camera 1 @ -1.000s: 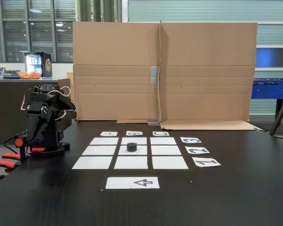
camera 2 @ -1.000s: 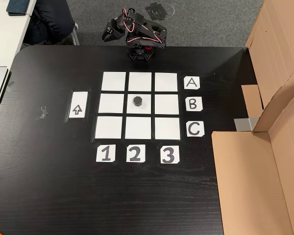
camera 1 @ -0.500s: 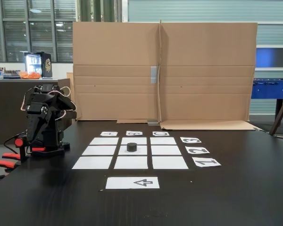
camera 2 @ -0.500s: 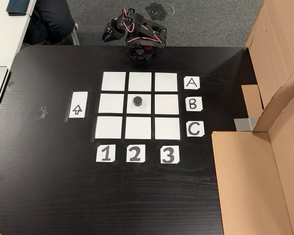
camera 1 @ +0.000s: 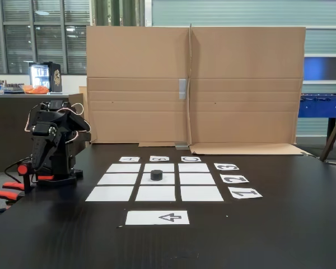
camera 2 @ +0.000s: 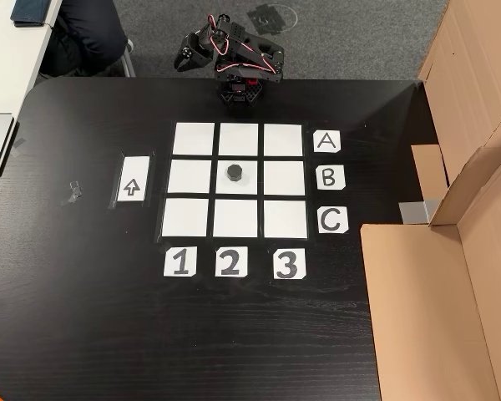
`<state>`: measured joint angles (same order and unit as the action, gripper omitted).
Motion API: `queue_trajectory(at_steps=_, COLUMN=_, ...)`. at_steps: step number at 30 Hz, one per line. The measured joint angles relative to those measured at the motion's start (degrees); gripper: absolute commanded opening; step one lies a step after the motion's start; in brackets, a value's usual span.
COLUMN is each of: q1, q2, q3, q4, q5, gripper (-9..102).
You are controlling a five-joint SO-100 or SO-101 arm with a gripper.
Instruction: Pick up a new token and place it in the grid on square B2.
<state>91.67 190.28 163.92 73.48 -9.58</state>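
Sitting dead centre on square B2 (camera 2: 237, 180), the token (camera 2: 234, 173) rests flat and alone in the grid (camera 2: 192, 219), seen in both fixed views (camera 1: 156, 175). Arm folded up on its base at the table's (camera 2: 83, 317) 12 o'clock edge in a fixed view, its tool (camera 2: 184, 58) tucked toward 10 o'clock, well apart from the token; the fingers are pressed together. Arrow sheet (camera 2: 132, 181) lies at 9 o'clock of the grid, cardboard (camera 2: 451, 276) stands at 3 o'clock.
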Motion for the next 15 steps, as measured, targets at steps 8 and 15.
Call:
queue_trajectory(at_steps=8, q1=0.0, q2=0.0, q3=0.0, q4=0.0, q5=0.0, gripper=2)
queue_trajectory(at_steps=15, q1=-0.26, q2=0.0, q3=0.0, q4=0.0, q5=0.0, gripper=7)
